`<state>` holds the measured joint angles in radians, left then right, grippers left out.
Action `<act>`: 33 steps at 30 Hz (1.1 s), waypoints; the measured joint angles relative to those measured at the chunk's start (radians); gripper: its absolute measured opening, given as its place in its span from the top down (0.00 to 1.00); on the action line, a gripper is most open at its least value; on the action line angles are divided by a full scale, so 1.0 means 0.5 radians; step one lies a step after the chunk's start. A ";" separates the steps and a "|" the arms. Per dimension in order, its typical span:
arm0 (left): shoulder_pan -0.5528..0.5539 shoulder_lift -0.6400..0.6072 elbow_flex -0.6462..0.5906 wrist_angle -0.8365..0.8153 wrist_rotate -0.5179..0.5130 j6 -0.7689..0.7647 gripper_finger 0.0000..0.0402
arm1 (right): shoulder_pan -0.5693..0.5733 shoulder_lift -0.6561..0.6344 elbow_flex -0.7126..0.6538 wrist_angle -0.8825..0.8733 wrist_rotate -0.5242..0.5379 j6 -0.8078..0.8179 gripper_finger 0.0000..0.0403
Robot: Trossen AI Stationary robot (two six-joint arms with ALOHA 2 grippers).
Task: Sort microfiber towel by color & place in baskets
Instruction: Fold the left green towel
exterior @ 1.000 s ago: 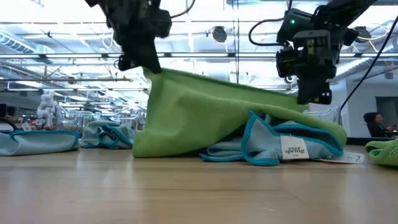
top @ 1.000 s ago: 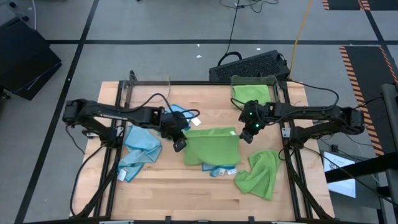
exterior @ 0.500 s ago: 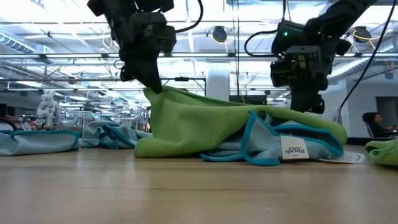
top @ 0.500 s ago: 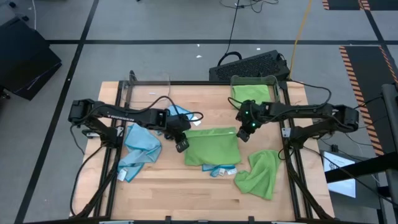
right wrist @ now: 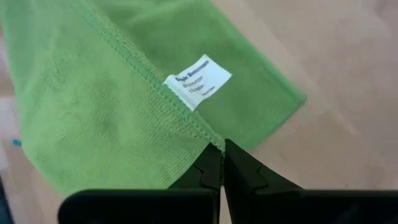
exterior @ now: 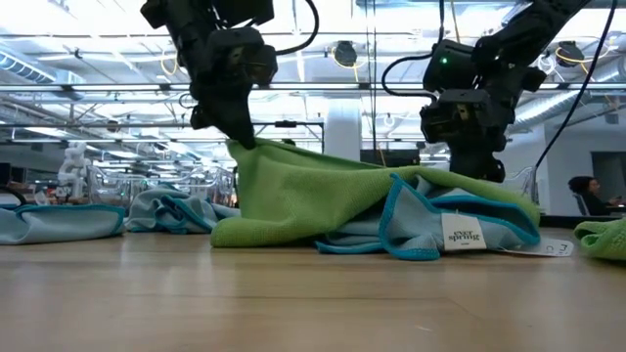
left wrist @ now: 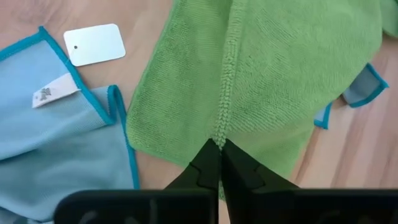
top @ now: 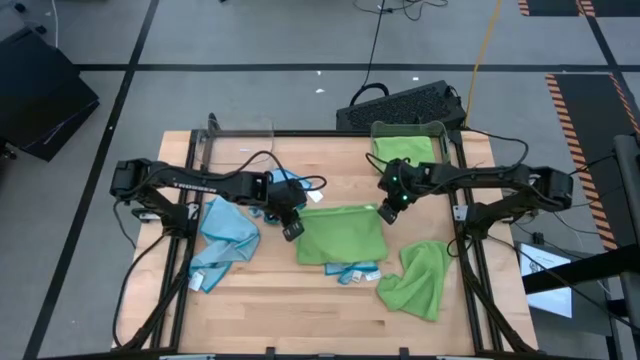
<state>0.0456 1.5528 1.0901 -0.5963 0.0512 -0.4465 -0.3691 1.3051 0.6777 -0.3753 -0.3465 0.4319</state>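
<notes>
1. Broadly, the wooden surface (top: 250,295) carries every towel, with both dark arms reaching in toward its middle.
2. Two baskets stand along the far edge: a clear basket (top: 240,140) on the left shows no towel in it, and the other basket (top: 408,142) on the right holds a green towel.
3. At the centre lies the folded green towel (top: 340,236), spread over a blue-edged towel (exterior: 445,227) whose white label peeks out at the front.
4. A crumpled green towel (top: 418,278) sits near the right front, well apart from the baskets.
5. Blue towels (top: 225,240) lie bunched on the left side.
6. The left end effector (top: 291,229) is clamped on the folded green towel's left far corner, pinching its stitched hem and holding it lifted.
7. The right end effector (top: 386,211) is clamped on the same towel's right far corner, beside its white label (right wrist: 197,81).
8. A small white tag (left wrist: 94,44) lies on the wood between the blue and green cloth.
</notes>
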 joint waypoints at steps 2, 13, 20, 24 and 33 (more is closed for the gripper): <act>0.000 0.000 0.000 -0.001 -0.034 0.014 0.96 | -0.011 0.005 0.000 0.010 0.011 -0.008 1.00; 0.013 0.000 0.001 0.007 -0.098 0.121 0.98 | -0.024 0.013 0.000 0.014 0.018 -0.006 0.98; 0.013 0.000 0.001 0.010 -0.296 0.120 0.81 | -0.024 0.013 0.000 0.013 0.024 0.011 0.90; 0.013 0.000 0.001 0.011 -0.376 0.088 0.68 | -0.024 0.013 0.000 0.010 0.075 0.063 0.84; 0.013 0.000 0.002 -0.033 -0.294 -0.163 0.53 | -0.024 0.013 0.000 0.009 0.073 0.130 0.77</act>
<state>0.0521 1.5528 1.0912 -0.6127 -0.0959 -0.5279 -0.3813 1.3117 0.6777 -0.3710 -0.3099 0.4969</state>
